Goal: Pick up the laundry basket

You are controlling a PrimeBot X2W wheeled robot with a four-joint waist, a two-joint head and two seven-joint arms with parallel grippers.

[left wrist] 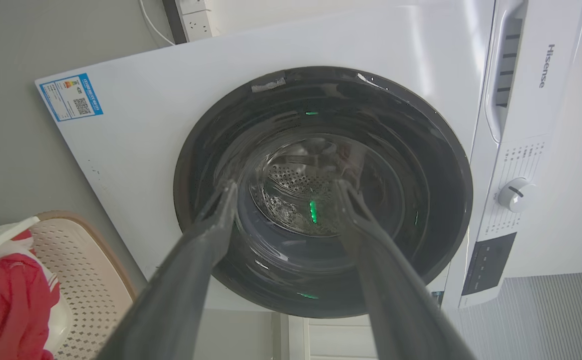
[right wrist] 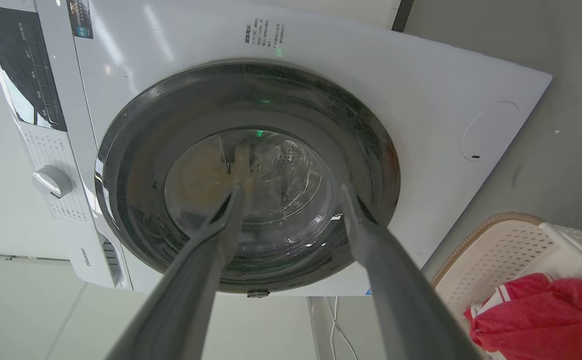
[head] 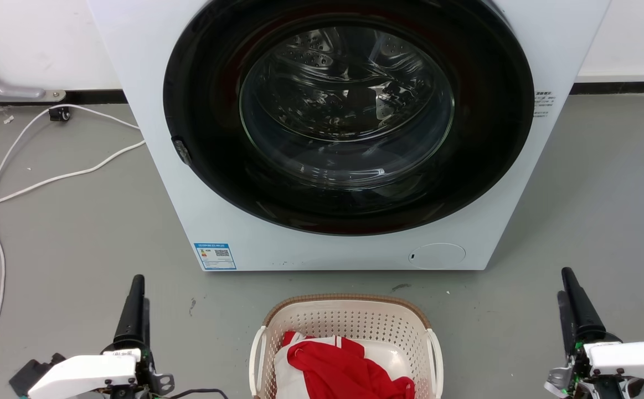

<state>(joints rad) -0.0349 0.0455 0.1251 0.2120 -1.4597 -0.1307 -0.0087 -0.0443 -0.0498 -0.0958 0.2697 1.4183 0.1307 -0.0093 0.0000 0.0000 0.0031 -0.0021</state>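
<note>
While cloth (head: 349,371) hides its floor, the basket (head: 349,321) sits cut off before the washer (head: 244,244). Left gripper (left wrist: 286,187) and right gripper (right wrist: 291,189) flank it, fingers spread.

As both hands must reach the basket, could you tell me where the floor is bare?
Bare grey floor lies between the left hand and the laundry basket, and likewise between the right hand and the basket. The strip between the basket and the washing machine is narrower; a white cable crosses the floor far left.

laundry basket (head: 349,318) near half cut off, washing machine (head: 327,252) top cropped, sticker (head: 215,256) unreadable
</note>
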